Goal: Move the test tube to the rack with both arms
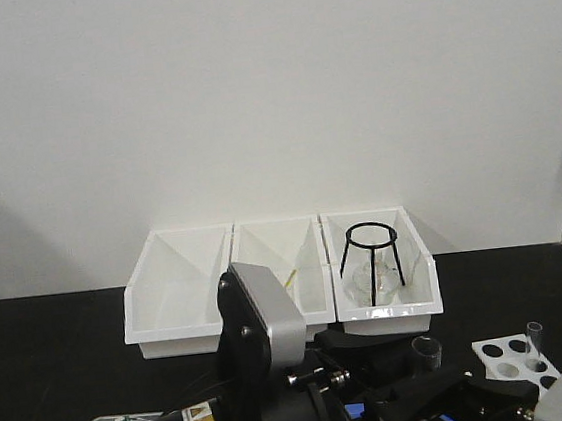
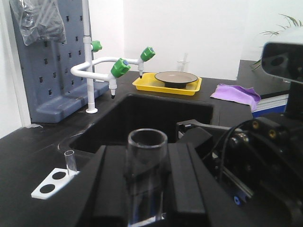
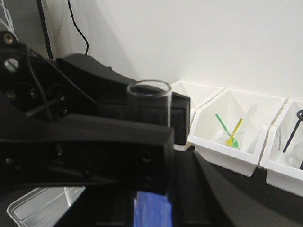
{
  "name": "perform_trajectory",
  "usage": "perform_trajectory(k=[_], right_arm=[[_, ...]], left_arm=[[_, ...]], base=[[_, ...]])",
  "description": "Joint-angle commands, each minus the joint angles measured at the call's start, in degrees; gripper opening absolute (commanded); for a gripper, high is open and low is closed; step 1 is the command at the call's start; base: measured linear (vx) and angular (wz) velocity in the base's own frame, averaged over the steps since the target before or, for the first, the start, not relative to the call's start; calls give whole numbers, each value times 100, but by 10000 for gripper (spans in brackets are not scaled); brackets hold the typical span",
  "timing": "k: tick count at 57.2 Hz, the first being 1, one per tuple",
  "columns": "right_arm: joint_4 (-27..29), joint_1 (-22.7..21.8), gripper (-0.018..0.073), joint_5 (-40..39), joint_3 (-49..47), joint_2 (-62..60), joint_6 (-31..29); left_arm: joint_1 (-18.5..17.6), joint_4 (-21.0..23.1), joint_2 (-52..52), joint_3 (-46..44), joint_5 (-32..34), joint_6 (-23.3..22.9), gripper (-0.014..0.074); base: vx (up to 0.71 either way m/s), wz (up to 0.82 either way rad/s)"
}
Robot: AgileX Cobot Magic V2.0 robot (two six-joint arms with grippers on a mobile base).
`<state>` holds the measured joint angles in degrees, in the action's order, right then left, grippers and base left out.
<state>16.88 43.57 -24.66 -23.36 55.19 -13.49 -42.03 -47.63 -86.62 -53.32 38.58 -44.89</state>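
Over the black bench (image 2: 28,151): test tube (image 2: 147,165) is being held in the left gripper (image 2: 147,198), near the rack (image 2: 47,187).
Handling: light, stiff, slick, fragile; gentle mid-body grip looking safest.
Axis: standing vertical, mouth pointing up.
Left jaws: pinching the tube's sides.
Right gripper (image 3: 151,198): hovering close; its jaws closed.

Obstacles, front view: three white bins (image 1: 274,241) spanned centre; wire stand (image 1: 372,261) rose from right bin; arms (image 1: 264,383) massed bottom centre, test tube (image 1: 427,353) upright among them; spare tube (image 1: 534,335) occupied one hole of rack (image 1: 505,359), lower right. Free: bare counter (image 1: 43,336) at left; remaining rack holes open.
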Motion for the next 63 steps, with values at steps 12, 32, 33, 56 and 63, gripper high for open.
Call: perform_trajectory(k=[12,32,33,56,63], right_arm=[[-72,-4,-12,-468,-201,-26,-164],[1488,-21,-8,-1590,-181,463,-1821],[1626,-21,-8,-1733,-181,472,-1965],[3546,-629,-6,-3316,-181,473,-3747],[3415,-1293,-6,-2759,-181,459,-3216]], left_arm=[[75,246,681,-194,348,24,460],[397,241,2534,-188,-1932,24,307],[397,241,2584,-188,-2076,24,300],[397,241,2993,-188,-3858,24,-8],[397,241,2993,-188,-3858,24,-8]], base=[[0,0],[0,0],[0,0],[0,0],[0,0]])
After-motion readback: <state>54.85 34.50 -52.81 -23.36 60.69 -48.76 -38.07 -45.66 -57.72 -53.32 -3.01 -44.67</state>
